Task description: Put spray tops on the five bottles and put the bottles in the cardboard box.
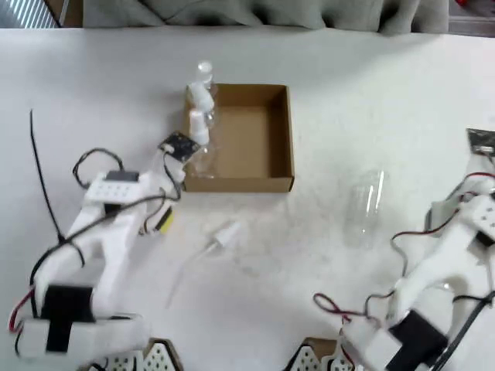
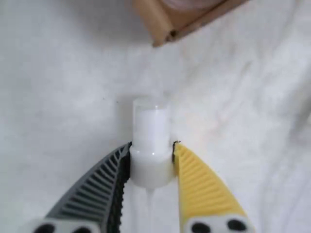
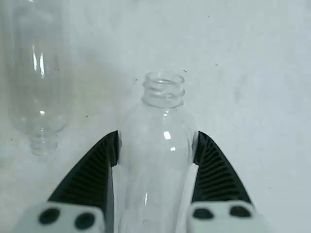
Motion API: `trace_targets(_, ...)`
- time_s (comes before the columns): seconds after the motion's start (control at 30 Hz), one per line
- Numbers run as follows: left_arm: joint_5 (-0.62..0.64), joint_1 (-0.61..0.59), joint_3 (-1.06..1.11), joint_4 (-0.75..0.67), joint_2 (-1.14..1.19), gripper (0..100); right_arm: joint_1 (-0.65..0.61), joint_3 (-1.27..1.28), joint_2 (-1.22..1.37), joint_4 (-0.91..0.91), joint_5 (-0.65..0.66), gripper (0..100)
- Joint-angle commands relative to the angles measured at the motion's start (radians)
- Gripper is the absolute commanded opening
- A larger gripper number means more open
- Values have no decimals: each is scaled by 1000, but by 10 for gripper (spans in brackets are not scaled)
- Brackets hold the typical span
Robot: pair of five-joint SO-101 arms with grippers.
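Both grippers loaded: a spray top in the left, a bare bottle in the right.

The left gripper (image 2: 151, 151) is clamped on a white spray top (image 2: 151, 124) just off the near left corner of the cardboard box (image 1: 272, 166), which sits mid-table (image 1: 371, 85) toward the far edge. The right gripper (image 3: 158, 141), near the table's right edge, is closed around an uncapped clear bottle (image 3: 164, 94). A second clear bottle (image 1: 367, 205) lies on the table right of the box. Topped bottles (image 1: 199, 124) stand along the box's left wall, and a loose spray top (image 1: 225, 234) lies in front of the box.
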Motion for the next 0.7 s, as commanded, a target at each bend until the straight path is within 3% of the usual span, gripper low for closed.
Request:
trace_targets(0.0, 20, -1, 94, -86, -171, 20, -87, 14, -122, -48, -61, 17)
trace_targets(0.17, 21, -33, 160, -126, -254, 20, -249, 17, -162, -67, -28, 17)
trace_targets(0.3, 21, -33, 164, -126, -259, 20, -374, 15, -173, -242, -23, 17)
trace_targets(0.47, 20, -33, 166, -121, -260, 20, -409, 25, -231, -576, -41, 17)
trace_targets(0.57, 17, -35, 166, -120, -260, 20, -430, 57, -277, -615, -49, 17)
trace_targets(0.67, 17, -35, 166, -120, -260, 20, -469, 144, -364, -621, -183, 17)
